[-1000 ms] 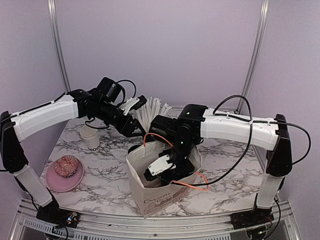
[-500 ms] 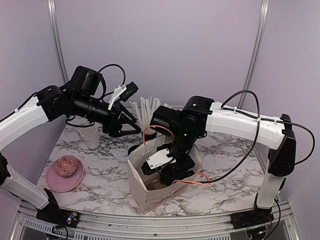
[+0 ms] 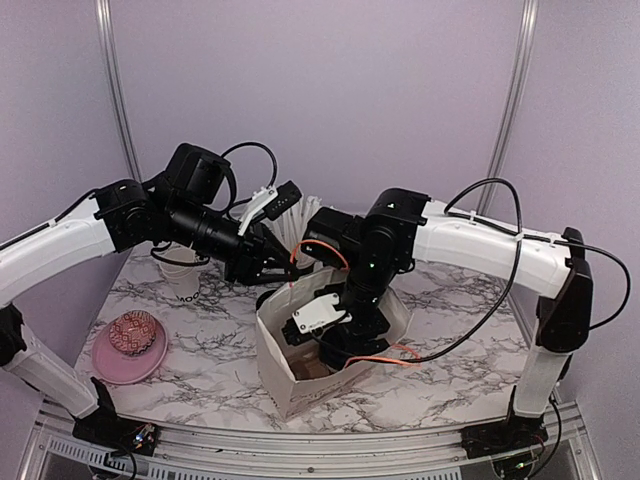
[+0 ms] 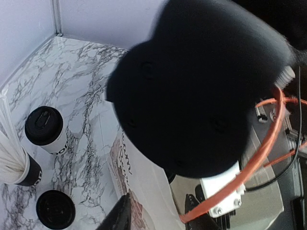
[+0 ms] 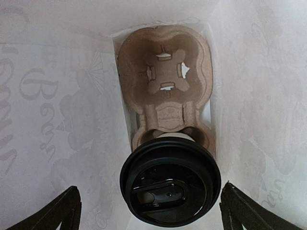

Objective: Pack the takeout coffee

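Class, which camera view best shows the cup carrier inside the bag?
Right wrist: it looks straight into the paper bag at the cup carrier, one slot empty, one holding a lidded cup. In the top and left wrist views the right arm blocks it.

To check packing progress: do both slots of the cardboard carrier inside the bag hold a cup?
No, the cardboard carrier has a lidded cup in its near slot, but its far slot is empty.

Right gripper (image 5: 148, 211) spread wide, pointing down; left arm (image 3: 60, 250) outstretched, left gripper (image 3: 272, 268) near the right wrist (image 3: 372, 262).
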{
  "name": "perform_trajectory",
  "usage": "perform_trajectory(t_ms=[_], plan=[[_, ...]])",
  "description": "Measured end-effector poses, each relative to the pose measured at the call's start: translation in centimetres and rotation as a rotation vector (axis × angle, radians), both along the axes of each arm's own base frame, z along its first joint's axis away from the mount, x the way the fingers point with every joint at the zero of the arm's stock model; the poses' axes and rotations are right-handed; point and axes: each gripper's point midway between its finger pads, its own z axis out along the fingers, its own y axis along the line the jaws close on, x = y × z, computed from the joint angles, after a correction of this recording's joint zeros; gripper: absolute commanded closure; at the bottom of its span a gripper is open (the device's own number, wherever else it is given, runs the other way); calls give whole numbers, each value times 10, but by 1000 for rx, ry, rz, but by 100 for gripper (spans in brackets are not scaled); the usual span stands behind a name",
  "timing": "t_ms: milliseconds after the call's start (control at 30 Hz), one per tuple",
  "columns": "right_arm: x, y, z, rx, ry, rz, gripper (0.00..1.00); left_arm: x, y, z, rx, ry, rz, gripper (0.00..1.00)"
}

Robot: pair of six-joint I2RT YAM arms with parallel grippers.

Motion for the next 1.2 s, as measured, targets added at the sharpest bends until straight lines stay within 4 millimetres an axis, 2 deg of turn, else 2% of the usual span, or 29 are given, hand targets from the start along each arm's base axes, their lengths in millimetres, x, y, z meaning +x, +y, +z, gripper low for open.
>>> perform_trajectory(t_ms=[167, 200, 567, 767, 933, 1000, 1067, 1133, 1200], plan=[[7, 7, 16, 43, -30, -7, 1, 13, -12, -10, 8, 4, 19, 98], [8, 9, 20, 56, -38, -7, 1, 15, -13, -12, 13, 3, 22, 100], [10, 6, 74, 193, -111, -4, 1, 29, -11, -15, 30, -23, 79, 100], [25, 4, 132, 351, -187, -10, 1, 49, -9, -21, 46, -32, 106, 100], [35, -7, 191, 509, -252, -19, 3, 66, 3, -21, 62, -22, 134, 100], [52, -17, 215, 579, -278, -63, 6, 69, 9, -20, 74, -13, 141, 100], [79, -31, 228, 624, -302, -136, 7, 71, 15, -21, 89, -5, 149, 100], [109, -47, 231, 645, -315, -228, 10, 72, 21, -24, 106, 11, 155, 100], [138, -59, 222, 642, -309, -317, 12, 72, 26, -27, 120, 28, 160, 100]])
